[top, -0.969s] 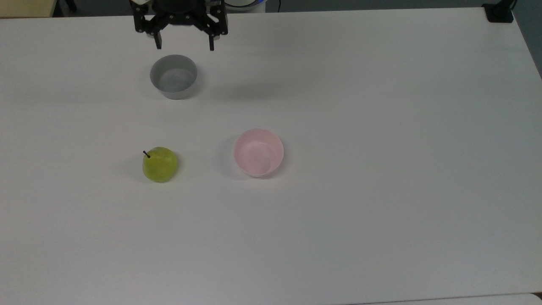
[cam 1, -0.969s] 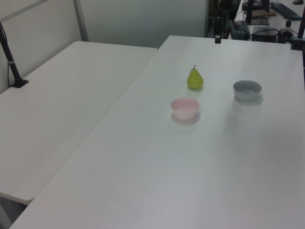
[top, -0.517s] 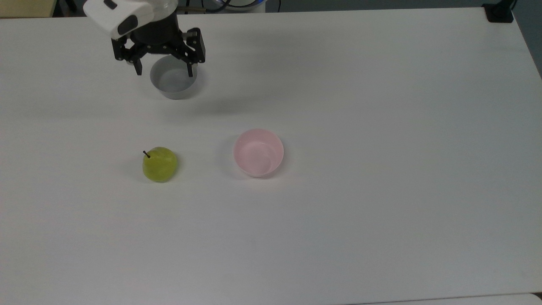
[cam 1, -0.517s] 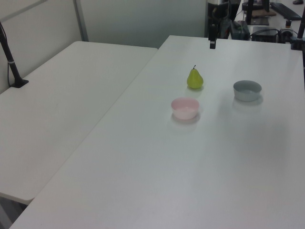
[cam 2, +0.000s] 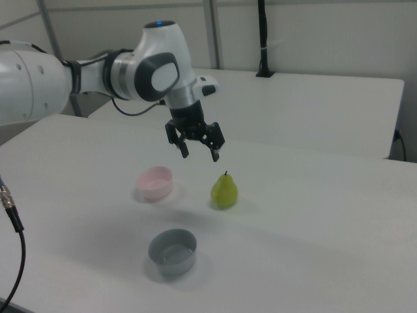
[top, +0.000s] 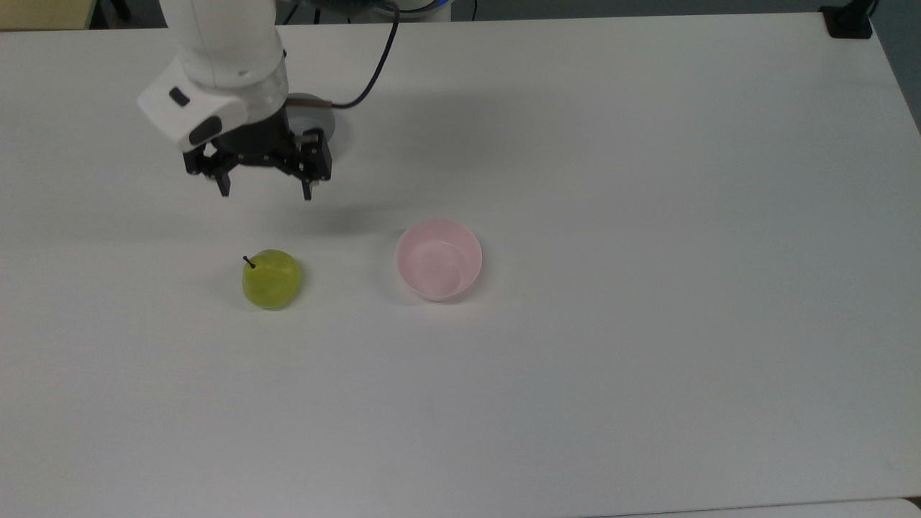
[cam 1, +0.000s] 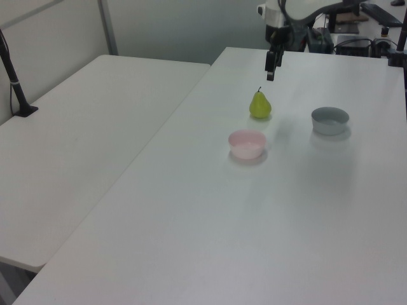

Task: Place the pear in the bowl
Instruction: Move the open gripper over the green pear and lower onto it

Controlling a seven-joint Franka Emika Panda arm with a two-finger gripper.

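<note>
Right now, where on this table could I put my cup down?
The table is bare on the top view's right, beyond the pink bowl, and along its bottom. The crowded part is the top view's upper left: pear, grey bowl, open end effector.

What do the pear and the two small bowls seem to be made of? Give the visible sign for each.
The pear: probably moulded plastic; its yellow-green skin is even and slightly glossy, though real fruit cannot be ruled out. The pink bowl: likely plastic, with a smooth, plain, softly shiny inside. The grey bowl: apparently the same kind of thin-walled plastic, with a duller finish.
</note>
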